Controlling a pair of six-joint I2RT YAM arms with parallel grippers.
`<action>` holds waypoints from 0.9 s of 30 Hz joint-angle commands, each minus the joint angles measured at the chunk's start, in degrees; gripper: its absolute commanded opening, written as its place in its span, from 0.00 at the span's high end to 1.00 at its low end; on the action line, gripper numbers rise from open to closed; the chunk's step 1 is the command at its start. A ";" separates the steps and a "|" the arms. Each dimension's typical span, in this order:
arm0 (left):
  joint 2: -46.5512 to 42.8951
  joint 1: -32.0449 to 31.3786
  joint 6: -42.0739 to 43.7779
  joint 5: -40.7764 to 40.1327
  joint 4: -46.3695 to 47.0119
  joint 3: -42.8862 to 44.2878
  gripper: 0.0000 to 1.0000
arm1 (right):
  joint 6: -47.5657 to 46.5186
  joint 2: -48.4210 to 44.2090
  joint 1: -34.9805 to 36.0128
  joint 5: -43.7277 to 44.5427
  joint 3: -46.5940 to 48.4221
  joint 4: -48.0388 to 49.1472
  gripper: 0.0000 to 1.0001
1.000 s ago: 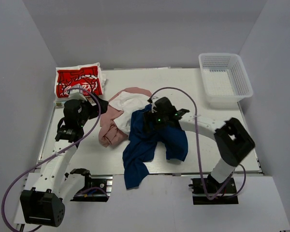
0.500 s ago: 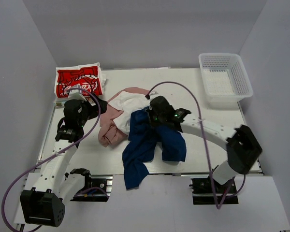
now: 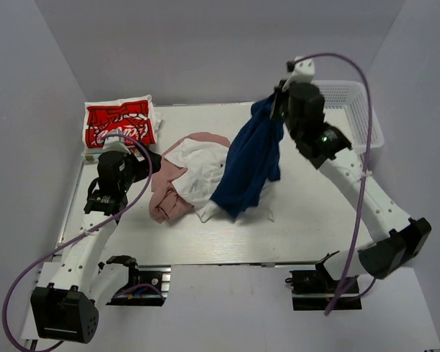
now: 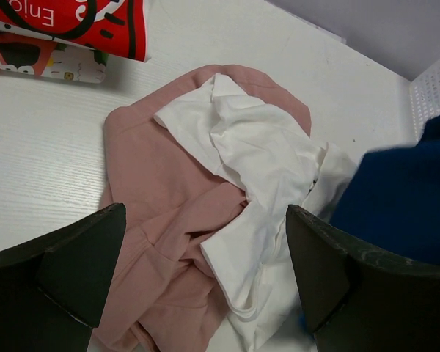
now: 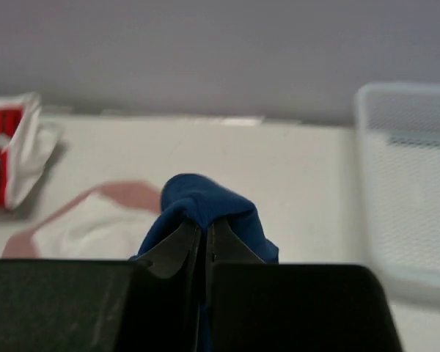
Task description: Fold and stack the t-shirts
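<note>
Where the surface (image 3: pixel 308 213) reaches its far left corner, the red t-shirt (image 3: pixel 121 123) with white lettering is seen lying flat and folded. Near it, the left end effector (image 3: pixel 141 164) is held with its fingers (image 4: pixel 81 271) spread wide, and nothing is gripped between them. Under it the pink t-shirt (image 3: pixel 165 198) is crumpled, with the white t-shirt (image 3: pixel 198 172) lying partly on top. Further right, the navy t-shirt (image 3: pixel 249 158) hangs in the air, its lower end over the white one. Its top fold is pinched by the right end effector (image 5: pixel 203 229), whose fingers are pressed together on the cloth. At the far right a white mesh basket (image 3: pixel 372 121) is placed.
</note>
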 commanded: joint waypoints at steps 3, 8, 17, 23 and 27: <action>-0.22 -0.18 -0.27 -2.66 -1.19 0.67 0.00 | -9.31 8.76 -11.23 5.35 25.20 4.22 1.00; -0.22 -0.18 -0.27 -4.41 -1.19 1.19 0.00 | -20.16 21.15 -19.41 8.68 43.52 7.28 1.00; 1.45 -0.18 -1.42 -9.17 -1.80 2.25 0.00 | -28.74 35.04 -31.89 11.69 47.76 29.27 1.00; 5.23 -0.18 -1.94 -8.03 0.57 3.47 0.00 | -21.63 38.39 -37.76 7.04 40.31 26.64 1.00; 8.74 -0.18 -2.56 -5.92 -0.66 6.11 0.00 | -16.10 39.44 -40.33 -1.40 31.34 21.72 0.96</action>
